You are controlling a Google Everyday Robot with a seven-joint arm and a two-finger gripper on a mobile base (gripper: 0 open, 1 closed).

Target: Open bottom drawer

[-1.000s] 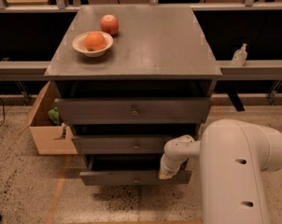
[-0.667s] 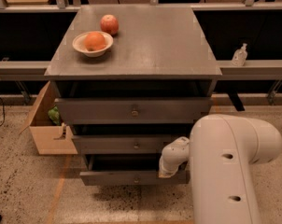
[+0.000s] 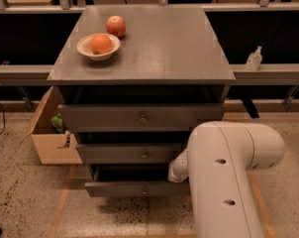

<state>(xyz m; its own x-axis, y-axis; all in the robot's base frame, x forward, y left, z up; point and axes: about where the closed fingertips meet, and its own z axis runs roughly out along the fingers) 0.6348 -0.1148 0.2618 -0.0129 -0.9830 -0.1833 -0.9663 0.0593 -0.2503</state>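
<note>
Speckled floor (image 3: pixel 30 207) fronts a grey cabinet (image 3: pixel 154 43). Nearest, the white arm (image 3: pixel 224 182) reaches left. Its gripper (image 3: pixel 175 174) sits at the right end of the bottom drawer (image 3: pixel 129 188), the cabinet's lowest; its grip cannot be told. On the cabinet top is a bowl (image 3: pixel 85 47), with an apple (image 3: pixel 116 26) behind it.

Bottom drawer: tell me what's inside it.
The bottom drawer stands slightly open; only dark shadow shows inside. The arm covers its right end, where the gripper sits.

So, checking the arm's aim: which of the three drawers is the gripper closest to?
The bottom drawer, the narrowest, lowest one: the gripper sits at its right end, below the middle drawer and top drawer.
</note>
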